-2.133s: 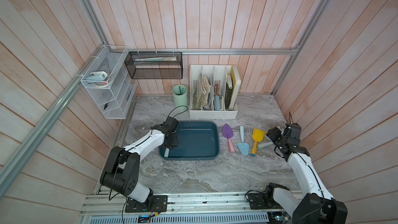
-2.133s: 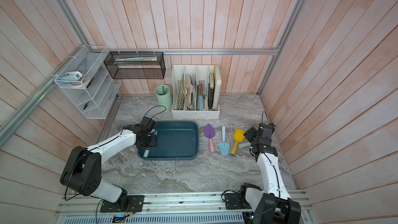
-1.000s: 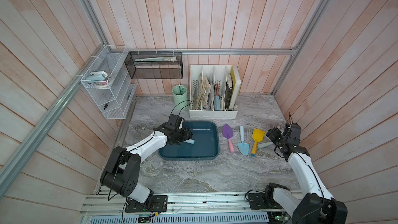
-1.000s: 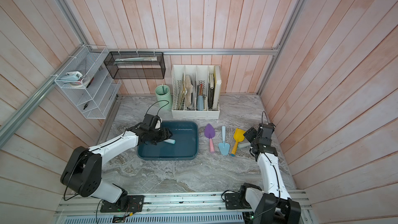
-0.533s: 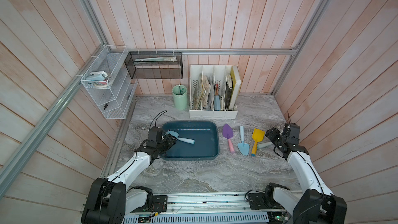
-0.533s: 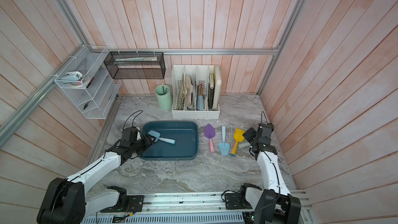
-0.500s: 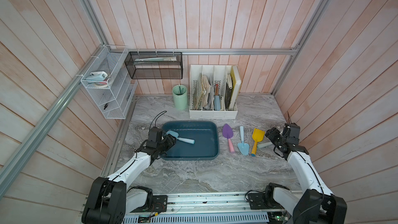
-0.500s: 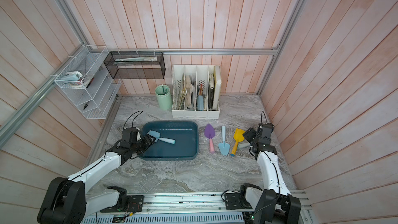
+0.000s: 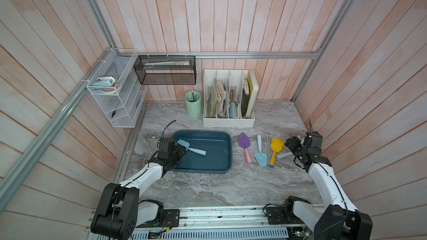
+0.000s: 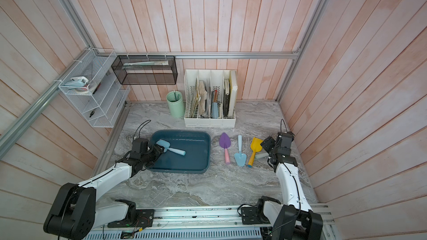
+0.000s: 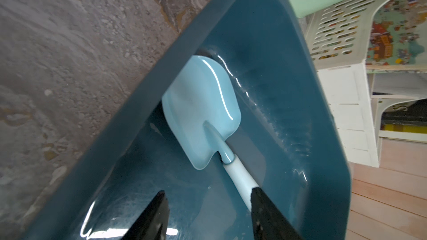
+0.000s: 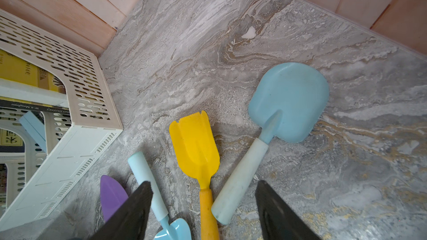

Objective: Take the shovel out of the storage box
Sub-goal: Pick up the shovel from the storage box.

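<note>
Left fingers point(image 11: 268, 215) open, one against the shovel point(image 11: 201, 111) handle in the storage box point(image 11: 288, 77); I'd centre, close, lift; right fingers point(image 12: 134, 213) open, idle

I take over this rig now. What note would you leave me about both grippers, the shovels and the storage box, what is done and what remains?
Left gripper: open, holds nothing, low inside the storage box; the handle of the light blue shovel passes by one finger.
Right gripper: open, empty, above the shovels outside.
Done: purple shovel, blue trowel, yellow shovel and round blue shovel lie on the table.
Left: grip the handle, lift this shovel out of the box.
</note>
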